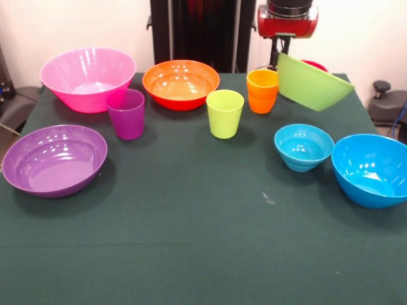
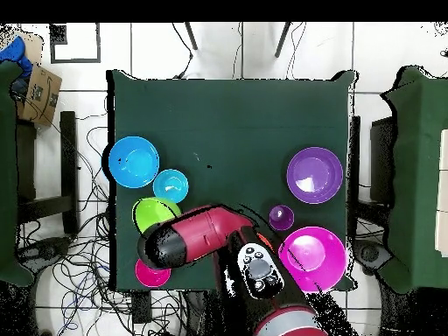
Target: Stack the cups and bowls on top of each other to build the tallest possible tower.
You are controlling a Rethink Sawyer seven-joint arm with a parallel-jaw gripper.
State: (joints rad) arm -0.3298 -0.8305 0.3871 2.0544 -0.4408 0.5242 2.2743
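My gripper (image 1: pixel 280 57) comes down at the far right and is shut on the left rim of the lime green bowl (image 1: pixel 313 84), which hangs tilted above the table. The small red bowl (image 1: pixel 316 65) peeks out behind it. The orange cup (image 1: pixel 262 91), lime green cup (image 1: pixel 225 113) and purple cup (image 1: pixel 126 113) stand upright in a loose row. Around them sit the orange bowl (image 1: pixel 181 83), big pink bowl (image 1: pixel 87 77), shallow purple bowl (image 1: pixel 55 159), small light blue bowl (image 1: pixel 303 146) and big blue bowl (image 1: pixel 372 169). From overhead, the arm hides the gripper, beside the green bowl (image 2: pixel 151 213).
The dark green table (image 1: pixel 191 241) has open cloth across its near half. From overhead, the arm (image 2: pixel 206 232) covers the orange bowl and two cups. Cables, chairs and a cardboard box (image 2: pixel 37 93) lie off the table's sides.
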